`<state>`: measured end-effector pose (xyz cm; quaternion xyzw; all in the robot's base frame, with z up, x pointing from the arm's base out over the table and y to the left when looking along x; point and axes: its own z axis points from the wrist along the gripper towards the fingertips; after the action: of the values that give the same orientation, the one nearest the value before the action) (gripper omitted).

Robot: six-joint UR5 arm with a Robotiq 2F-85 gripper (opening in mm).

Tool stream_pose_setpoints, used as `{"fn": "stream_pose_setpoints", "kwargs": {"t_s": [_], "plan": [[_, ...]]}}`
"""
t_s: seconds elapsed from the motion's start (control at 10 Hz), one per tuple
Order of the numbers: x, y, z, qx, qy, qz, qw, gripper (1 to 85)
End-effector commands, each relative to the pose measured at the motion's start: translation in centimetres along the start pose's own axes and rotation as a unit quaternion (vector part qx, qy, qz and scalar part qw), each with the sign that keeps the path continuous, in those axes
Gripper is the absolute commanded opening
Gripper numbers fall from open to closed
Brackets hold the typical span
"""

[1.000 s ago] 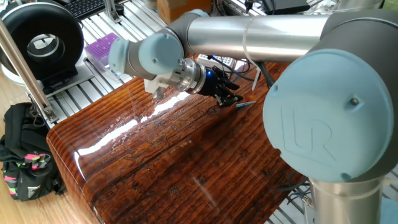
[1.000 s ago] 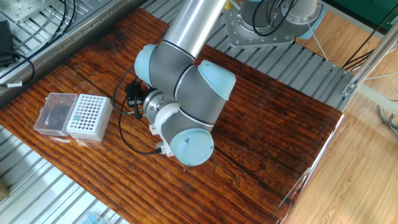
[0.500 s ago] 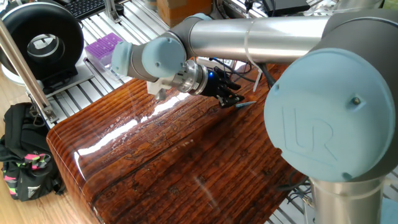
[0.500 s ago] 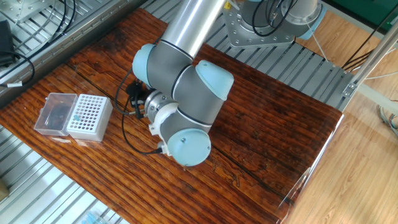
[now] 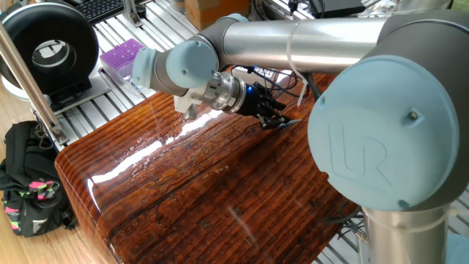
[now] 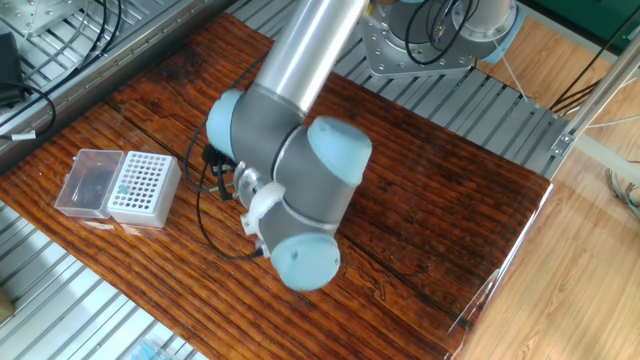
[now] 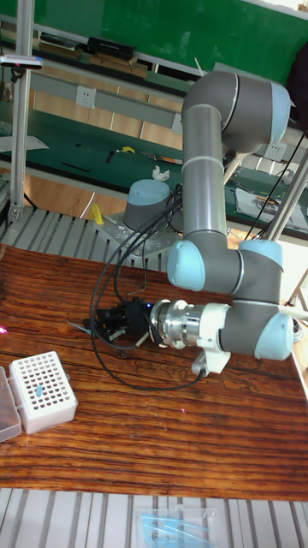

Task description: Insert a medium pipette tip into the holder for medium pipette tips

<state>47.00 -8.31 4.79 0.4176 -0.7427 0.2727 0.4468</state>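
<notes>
My black gripper (image 5: 272, 119) hangs low over the wooden table, shut on the medium pipette tip (image 5: 290, 122), a thin blue-grey cone sticking out sideways past the fingers. In the tall fixed view the gripper (image 7: 101, 322) holds the tip (image 7: 79, 326) level, above and to the right of the holder for medium pipette tips (image 7: 41, 390). The holder (image 6: 143, 187) is a white box with a grid of holes and a clear lid (image 6: 88, 182) folded out beside it. A small blue mark shows in one hole. The arm's wrist (image 6: 290, 200) hides the fingers in the other fixed view.
A purple tip rack (image 5: 121, 55) and a black round device (image 5: 51, 48) stand on the slatted metal bench beyond the table's edge. A black bag (image 5: 29, 183) lies on the floor. Cables loop from the gripper down to the table (image 7: 128, 372).
The wrist has swung and shifted slightly, carrying the gripper and the held tip a little way across the table. The holder has not moved.
</notes>
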Motion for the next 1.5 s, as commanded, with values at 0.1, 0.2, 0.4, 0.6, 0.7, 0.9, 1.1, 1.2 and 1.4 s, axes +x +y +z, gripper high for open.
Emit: {"fn": "stream_pose_setpoints", "kwargs": {"t_s": [0.1,0.2,0.4,0.6,0.7,0.9,1.1,1.2,1.4], "plan": [[-1.4,0.1,-0.7,-0.010,0.022,-0.015,0.9996,42.7],[-1.8,0.3,-0.5,-0.010,0.022,-0.017,0.9996,42.7],[-1.3,-0.4,0.4,0.009,0.026,-0.030,0.9992,43.0],[-1.5,-0.1,2.3,0.011,0.010,-0.032,0.9994,42.7],[-1.6,0.0,2.6,0.007,0.005,-0.028,0.9996,42.7],[-1.7,0.3,1.9,0.003,0.005,-0.012,0.9999,41.7],[-1.0,0.2,0.5,0.005,0.015,-0.002,0.9999,40.7],[-0.8,0.1,0.2,0.006,0.015,-0.002,0.9999,40.7],[-1.3,0.0,0.2,0.003,0.008,-0.003,1.0000,40.3]]}}
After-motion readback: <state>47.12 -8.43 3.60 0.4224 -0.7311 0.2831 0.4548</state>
